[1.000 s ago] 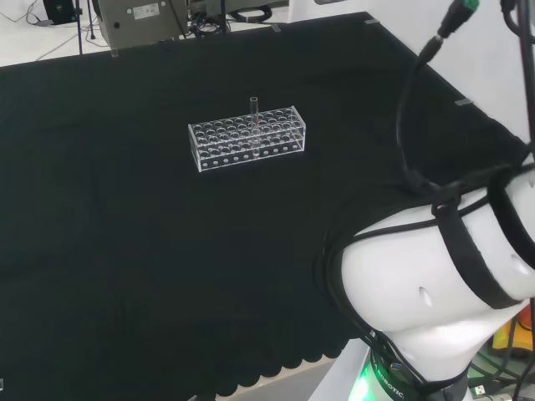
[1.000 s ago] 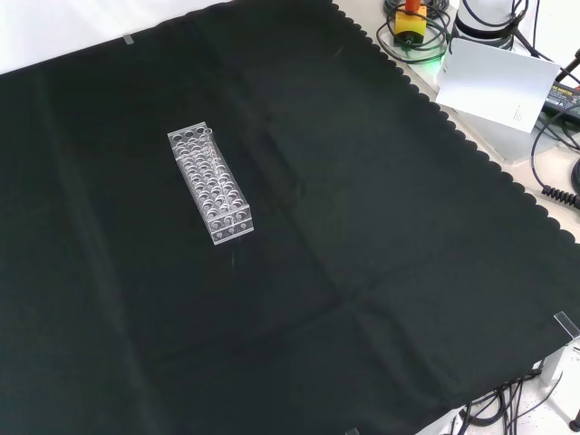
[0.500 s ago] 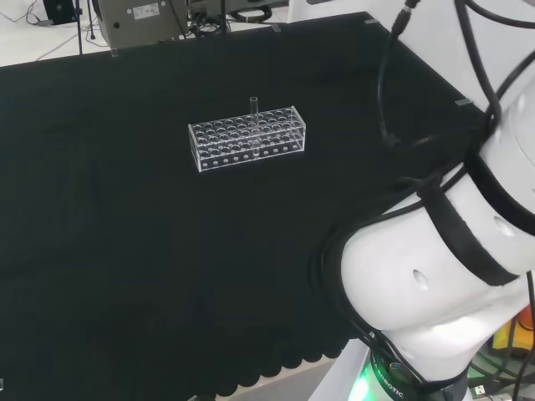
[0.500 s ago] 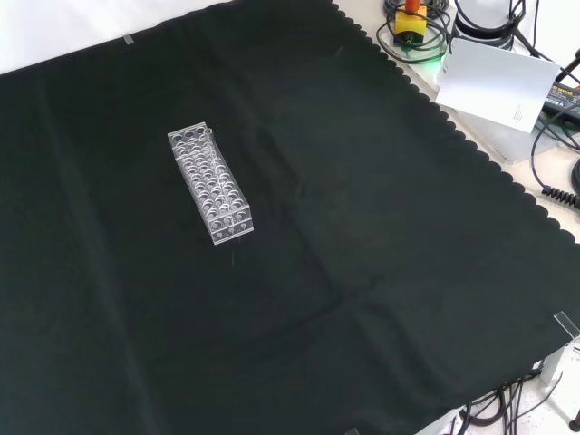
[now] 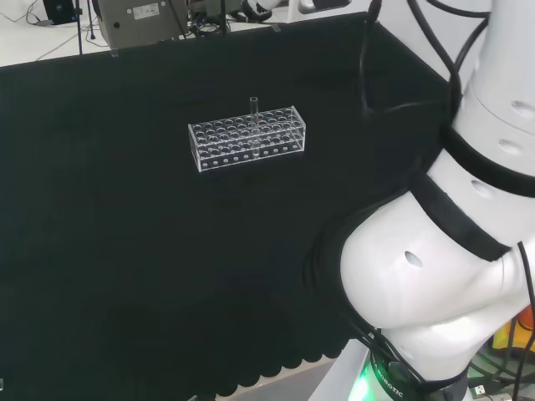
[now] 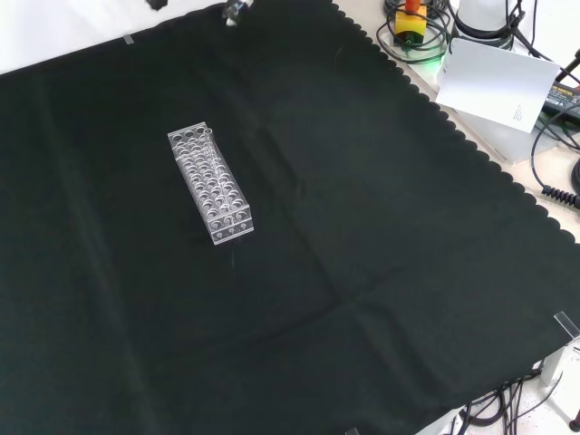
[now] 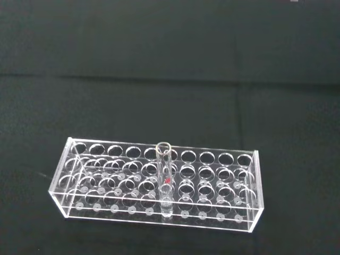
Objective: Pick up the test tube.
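Note:
A clear test tube (image 5: 254,107) stands upright in a clear plastic rack (image 5: 247,139) with many holes, on the black cloth. In the wrist view the tube (image 7: 163,178) sits about midway along one long side of the rack (image 7: 159,186), with a small red mark on it. The front view shows the rack (image 6: 211,186) left of the cloth's centre. A small part of the hand (image 6: 234,9) pokes in at the top edge of the front view, far from the rack. Its state is hidden.
The arm's white links (image 5: 451,251) fill the right side of the head view. Cables, a white box (image 6: 497,83) and a yellow and red device (image 6: 410,20) lie beyond the cloth's scalloped edge at the front view's upper right.
The arm's links have swung upward and toward the bench in the head view. A part of the hand has come in at the front view's top edge. Rack and tube have not moved.

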Motion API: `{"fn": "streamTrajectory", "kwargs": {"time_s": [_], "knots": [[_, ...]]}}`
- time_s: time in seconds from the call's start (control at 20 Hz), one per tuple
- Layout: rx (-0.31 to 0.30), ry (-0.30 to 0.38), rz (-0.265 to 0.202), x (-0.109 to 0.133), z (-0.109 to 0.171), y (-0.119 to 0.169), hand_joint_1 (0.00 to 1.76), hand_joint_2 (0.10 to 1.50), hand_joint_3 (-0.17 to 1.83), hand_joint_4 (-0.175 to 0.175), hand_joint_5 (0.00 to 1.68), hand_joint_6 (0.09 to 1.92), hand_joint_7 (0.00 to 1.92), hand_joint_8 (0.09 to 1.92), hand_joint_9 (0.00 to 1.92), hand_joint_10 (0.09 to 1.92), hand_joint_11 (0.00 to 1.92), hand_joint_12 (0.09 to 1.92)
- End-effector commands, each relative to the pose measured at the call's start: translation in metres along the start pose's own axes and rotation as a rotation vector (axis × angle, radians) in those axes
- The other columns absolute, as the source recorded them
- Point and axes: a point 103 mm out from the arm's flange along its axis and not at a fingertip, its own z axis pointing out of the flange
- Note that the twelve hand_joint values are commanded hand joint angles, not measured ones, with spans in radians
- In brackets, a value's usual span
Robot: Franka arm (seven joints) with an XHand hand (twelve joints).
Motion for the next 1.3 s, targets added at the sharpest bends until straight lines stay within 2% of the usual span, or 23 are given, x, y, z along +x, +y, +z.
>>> {"fn": "streamTrajectory", "kwargs": {"time_s": [0.05,0.65,1.3], "knots": [[0.094,0.019,0.020,-0.016,0.032,0.040,0.65,0.81,0.43,-0.077,0.27,0.09,0.22,0.88,0.16,0.95,0.00,1.58],[0.194,0.043,0.018,-0.021,0.080,0.076,0.69,0.79,0.44,-0.087,0.32,0.09,0.27,0.91,0.20,0.95,0.01,1.58],[0.353,0.054,-0.006,-0.015,0.137,0.093,0.74,0.77,0.49,-0.106,0.39,0.16,0.42,0.95,0.28,0.93,0.03,1.57]]}}
